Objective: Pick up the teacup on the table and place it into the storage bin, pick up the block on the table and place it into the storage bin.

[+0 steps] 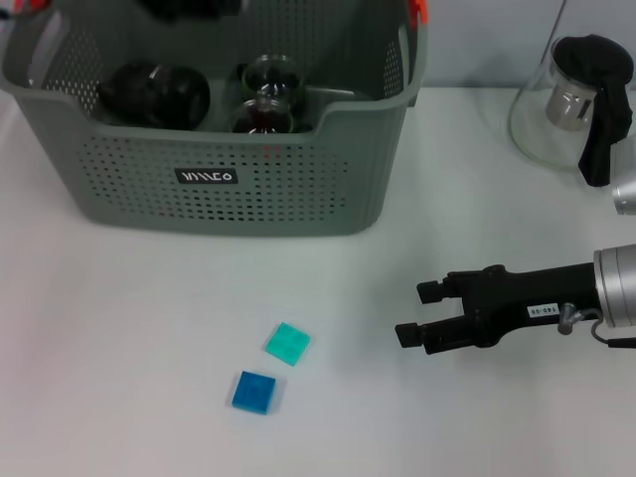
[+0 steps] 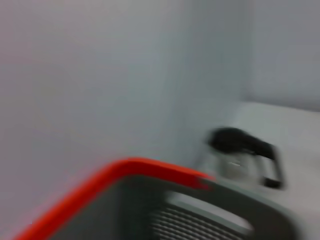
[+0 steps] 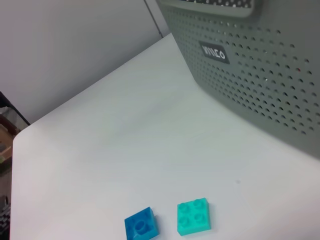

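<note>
Grey-green storage bin (image 1: pixel 229 189) stands upright at back of white counter (image 1: pixel 119 328), perforated walls, black label with white lettering facing front, orange handle tab at rim. Glass teacups (image 1: pixel 270 79) lie inside, beside dark object. Teal block (image 1: pixel 287 343) and blue block (image 1: pixel 254 391) lie flat on counter before bin, close together, teal studs up, blue hollow underside up.

storage bin (image 1: pixel 298 189): grey-green, walls patterned with rows of small holes
handle tab (image 1: pixel 418 12): bright orange-red
label (image 1: pixel 207 177): black with white lettering
one block (image 1: pixel 287 343): turquoise
other block (image 1: pixel 255 391): deep blue
table (image 1: pixel 119 348): plain white
right gripper (image 1: pixel 417 314): matte black, on a silver wrist
glass jug (image 1: pixel 566 104): clear, with black lid and handle
</note>
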`<state>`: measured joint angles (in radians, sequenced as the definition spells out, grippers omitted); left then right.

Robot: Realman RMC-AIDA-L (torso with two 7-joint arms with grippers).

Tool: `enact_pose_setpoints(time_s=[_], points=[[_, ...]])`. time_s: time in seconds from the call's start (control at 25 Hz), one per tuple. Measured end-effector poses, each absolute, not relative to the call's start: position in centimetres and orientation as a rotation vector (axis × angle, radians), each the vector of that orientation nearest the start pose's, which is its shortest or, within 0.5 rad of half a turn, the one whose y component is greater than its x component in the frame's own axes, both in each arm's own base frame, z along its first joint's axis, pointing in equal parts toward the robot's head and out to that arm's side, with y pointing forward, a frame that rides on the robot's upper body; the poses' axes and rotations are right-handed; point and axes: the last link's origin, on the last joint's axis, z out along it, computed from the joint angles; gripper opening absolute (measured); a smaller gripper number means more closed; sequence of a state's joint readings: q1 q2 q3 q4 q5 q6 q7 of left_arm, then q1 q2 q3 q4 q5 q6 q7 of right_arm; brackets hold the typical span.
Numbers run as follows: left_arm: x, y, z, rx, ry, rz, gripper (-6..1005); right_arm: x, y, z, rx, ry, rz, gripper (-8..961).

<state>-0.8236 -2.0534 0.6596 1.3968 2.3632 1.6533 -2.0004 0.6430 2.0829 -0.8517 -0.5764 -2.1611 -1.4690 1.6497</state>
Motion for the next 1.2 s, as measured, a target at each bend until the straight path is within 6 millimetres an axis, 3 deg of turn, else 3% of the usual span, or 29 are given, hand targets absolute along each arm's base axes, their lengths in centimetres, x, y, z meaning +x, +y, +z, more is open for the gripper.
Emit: enact_pose_setpoints(time_s=[0.32,0.6,0.68,0.8,0.92,1.2], points=[[-14.1,45.9,12.1,-2.384,-0.610,-0.255,544,24.7,33.4,-4.5,-2.932,0.915,0.391,915],[-14.7,46.7,11.6,-2.312,-0.654,-0.198,569,24.7,33.3,-4.5,-2.936,0.919,0.391,915],[-14.6,46.5,11.8,-2.311,-0.638,-0.181,636,24.7,33.2,-4.5,-2.938,0.918,0.392,915],[-14.2,45.1,12.3,-2.345,-0.609,-0.163,737,24.7,33.2,-4.4,-2.945,0.916,0.393,915],[-13.4,41.9,12.4,-2.453,-0.529,-0.112,801,24.7,33.3,-4.3,-2.946,0.914,0.392,915],[-12.9,32.5,8.9,-2.724,-0.040,0.200,907,24.8,33.5,-4.2,-2.931,0.914,0.390,915]])
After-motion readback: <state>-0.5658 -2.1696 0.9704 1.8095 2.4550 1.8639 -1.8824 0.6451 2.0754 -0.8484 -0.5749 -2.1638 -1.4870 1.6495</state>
